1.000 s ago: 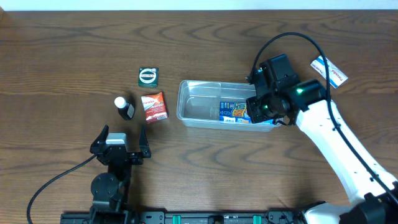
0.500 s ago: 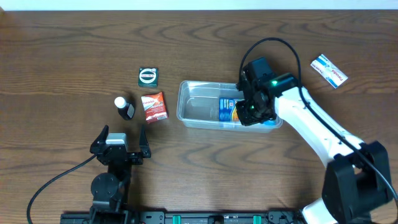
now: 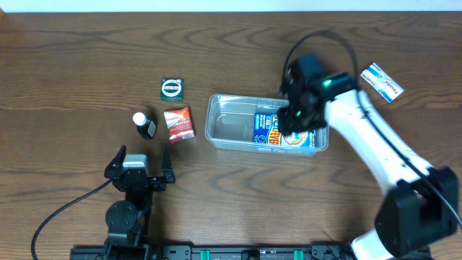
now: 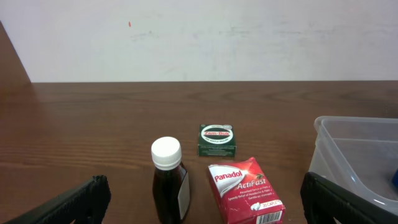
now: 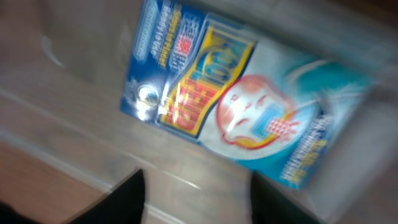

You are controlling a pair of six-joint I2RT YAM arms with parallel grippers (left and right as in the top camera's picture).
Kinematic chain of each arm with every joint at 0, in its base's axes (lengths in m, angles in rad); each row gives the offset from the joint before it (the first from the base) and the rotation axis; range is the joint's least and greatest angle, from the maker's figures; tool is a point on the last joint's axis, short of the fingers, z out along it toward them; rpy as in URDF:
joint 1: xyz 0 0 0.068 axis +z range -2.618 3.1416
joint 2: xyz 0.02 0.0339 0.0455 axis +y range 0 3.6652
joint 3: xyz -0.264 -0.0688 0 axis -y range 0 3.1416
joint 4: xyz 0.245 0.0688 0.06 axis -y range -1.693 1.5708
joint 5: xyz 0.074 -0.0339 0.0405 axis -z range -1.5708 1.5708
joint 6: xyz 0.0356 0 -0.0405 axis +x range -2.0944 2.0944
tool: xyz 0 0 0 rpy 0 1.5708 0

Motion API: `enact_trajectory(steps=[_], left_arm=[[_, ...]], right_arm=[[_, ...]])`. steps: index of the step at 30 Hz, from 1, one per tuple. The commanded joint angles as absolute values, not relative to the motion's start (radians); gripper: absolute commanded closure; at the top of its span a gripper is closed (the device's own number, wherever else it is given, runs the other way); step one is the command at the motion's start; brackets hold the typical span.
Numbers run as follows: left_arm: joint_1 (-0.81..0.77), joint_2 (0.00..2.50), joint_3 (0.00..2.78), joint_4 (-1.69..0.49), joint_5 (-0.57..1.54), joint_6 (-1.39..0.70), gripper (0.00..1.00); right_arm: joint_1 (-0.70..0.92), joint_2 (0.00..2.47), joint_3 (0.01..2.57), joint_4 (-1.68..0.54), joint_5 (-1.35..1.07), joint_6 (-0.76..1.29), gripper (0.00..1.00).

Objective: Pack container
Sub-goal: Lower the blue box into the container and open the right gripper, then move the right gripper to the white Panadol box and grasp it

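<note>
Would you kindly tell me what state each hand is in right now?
Left hand: open, empty.
Right hand: open, empty, over the tub.

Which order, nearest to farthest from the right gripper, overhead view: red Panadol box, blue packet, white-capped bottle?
1. blue packet, just under the right gripper, in the container.
2. red Panadol box, past the container's other end.
3. white-capped bottle, beyond the red box.

The blue packet (image 5: 230, 106) is blurred, print seemingly illegible; the container (image 4: 354, 149) is cropped.
</note>
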State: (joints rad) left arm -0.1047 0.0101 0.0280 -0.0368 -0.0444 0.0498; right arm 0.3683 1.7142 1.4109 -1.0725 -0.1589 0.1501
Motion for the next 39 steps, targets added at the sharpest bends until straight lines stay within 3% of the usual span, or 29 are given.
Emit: enact_trajectory(steps=[1,2,4,12,21,39], left_arm=[[-0.098,0.004,0.004,-0.069,-0.06,0.056,0.02],[-0.098,0.004,0.004,-0.069,-0.06,0.056,0.02],[-0.098,0.004,0.004,-0.069,-0.06,0.056,0.02],[-0.098,0.004,0.004,-0.069,-0.06,0.056,0.02],[-0.098,0.004,0.004,-0.069,-0.06,0.056,0.02],[-0.098,0.004,0.004,-0.069,-0.06,0.056,0.02]], right_arm=[[0.308,1.625,1.554,-1.102,-0.099,0.118,0.27],[0.279,1.616,1.593,-1.104,-0.076,0.118,0.14],[0.238,1.615,1.633,-1.102,-0.05,0.117,0.01],[0.028,1.649,1.648,-0.925,0.09,-0.082,0.01],[-0.171,1.817,1.647,-0.774,0.054,-0.243,0.01],[-0.282,2.162,1.647,-0.585,-0.05,-0.469,0.01]])
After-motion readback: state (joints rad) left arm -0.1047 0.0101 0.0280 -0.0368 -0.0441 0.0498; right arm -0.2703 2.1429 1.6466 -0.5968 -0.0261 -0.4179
